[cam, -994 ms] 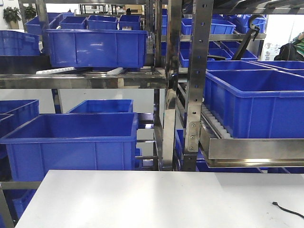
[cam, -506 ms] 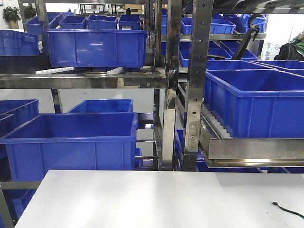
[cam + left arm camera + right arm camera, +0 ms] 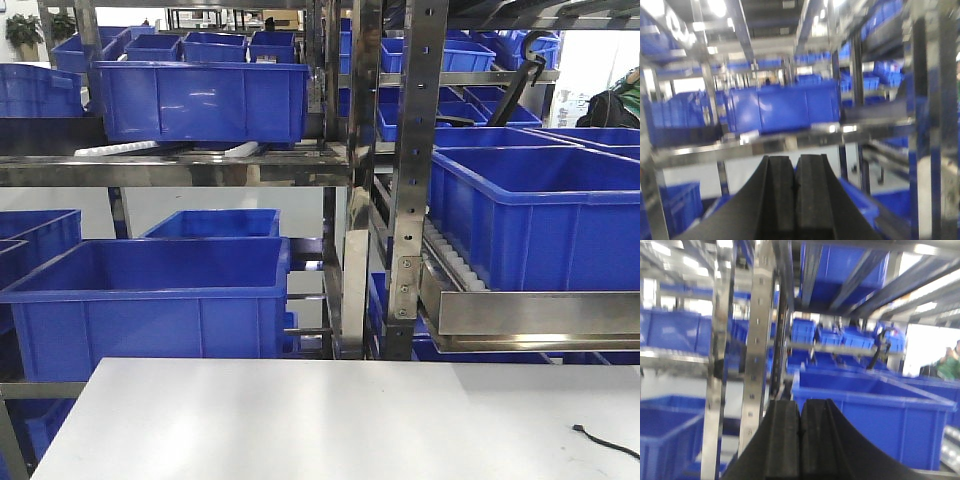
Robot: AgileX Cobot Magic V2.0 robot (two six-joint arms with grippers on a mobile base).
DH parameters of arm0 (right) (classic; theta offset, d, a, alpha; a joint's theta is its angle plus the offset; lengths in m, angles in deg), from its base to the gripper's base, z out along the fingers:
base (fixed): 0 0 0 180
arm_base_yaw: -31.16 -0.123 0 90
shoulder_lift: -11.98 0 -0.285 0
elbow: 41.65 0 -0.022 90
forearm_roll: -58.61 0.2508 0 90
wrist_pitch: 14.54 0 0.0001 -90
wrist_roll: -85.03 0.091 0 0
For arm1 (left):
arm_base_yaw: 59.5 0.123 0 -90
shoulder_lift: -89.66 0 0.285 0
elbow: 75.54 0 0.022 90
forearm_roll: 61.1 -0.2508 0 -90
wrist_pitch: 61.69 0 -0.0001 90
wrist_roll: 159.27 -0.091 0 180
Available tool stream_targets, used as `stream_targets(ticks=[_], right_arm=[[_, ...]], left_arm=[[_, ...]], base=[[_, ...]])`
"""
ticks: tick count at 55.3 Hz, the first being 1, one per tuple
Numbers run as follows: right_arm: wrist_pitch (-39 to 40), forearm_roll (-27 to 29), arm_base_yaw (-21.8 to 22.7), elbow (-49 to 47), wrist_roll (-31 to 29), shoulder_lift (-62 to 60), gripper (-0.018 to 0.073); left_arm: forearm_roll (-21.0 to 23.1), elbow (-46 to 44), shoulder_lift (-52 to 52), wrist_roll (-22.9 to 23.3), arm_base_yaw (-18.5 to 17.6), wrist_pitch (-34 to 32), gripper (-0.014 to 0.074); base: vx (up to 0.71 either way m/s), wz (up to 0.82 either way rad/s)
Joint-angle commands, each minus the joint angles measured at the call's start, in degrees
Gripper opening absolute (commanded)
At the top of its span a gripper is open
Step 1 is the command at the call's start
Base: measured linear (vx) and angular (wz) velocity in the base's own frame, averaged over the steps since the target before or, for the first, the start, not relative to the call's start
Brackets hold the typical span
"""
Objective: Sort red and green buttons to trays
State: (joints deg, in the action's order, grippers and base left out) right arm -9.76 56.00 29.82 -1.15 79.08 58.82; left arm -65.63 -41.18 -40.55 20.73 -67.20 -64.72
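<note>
Caught the left gripper low in its wrist view with both black fingers pressed flat together, gripping nothing, aimed level at blurred shelving. Found the right gripper the same in its own view: fingers closed pad to pad, nothing between. Could not place the buttons or the trays; spotted neither in any of the three views. Logged a white table along the bottom of the front view, with a thin black cable lying on its right side, cut off by the frame. Noted a large blue crate just past the table's far-left corner, on a lower rack level. Marked a steel upright with punched holes behind the far edge, about centre. Tagged a second blue crate to its right, sitting on a tilted roller shelf. Saw a third blue crate on the upper left shelf, more crates behind it — too far to count.
</note>
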Motion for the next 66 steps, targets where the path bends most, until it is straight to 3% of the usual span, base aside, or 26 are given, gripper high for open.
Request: stream_targets(ticks=[1, 12, 18, 34, 40, 50, 66], right_arm=[[5.83, -0.26, 0.13, -2.34, -0.71, 4.61, -0.0009], [7.3, -0.2, 0.13, -2.34, -0.66, 9.52, 0.002], [7.35, -0.25, 0.13, -2.34, -0.66, 9.73, 0.0111], [8.98, -0.04, 0.13, -2.34, -0.66, 9.73, 0.0594], [11.71, 0.11, 0.13, -2.34, -0.56, 9.73, 0.0689], [21.17, -0.56, 0.13, 0.97, 0.78, 12.62, 0.0689], [54.18, -1.49, 0.13, 23.92, 4.5, 34.07, 0.0587]], left_arm=[[0.19, -3.0, 4.07, 0.48, -0.04, -5.22, -0.0004], [0.19, -3.0, 7.39, 0.48, -0.1, -7.38, 0.0027], [0.19, -3.0, 7.31, 0.43, -0.1, -7.8, 0.0104], [0.19, -3.0, 7.31, 0.43, -0.1, -7.56, 0.0493], [0.19, -3.0, 7.31, 0.43, -0.1, -7.56, 0.0582], [0.19, -3.0, 7.37, 0.43, -0.1, -7.34, 0.0589], [0.19, -3.0, 7.37, 0.48, -0.1, -5.99, 0.0578]], base=[[0.0, 0.0], [0.0, 0.0], [0.0, 0.0], [0.0, 0.0], [0.0, 0.0], [0.0, 0.0], [0.0, 0.0]])
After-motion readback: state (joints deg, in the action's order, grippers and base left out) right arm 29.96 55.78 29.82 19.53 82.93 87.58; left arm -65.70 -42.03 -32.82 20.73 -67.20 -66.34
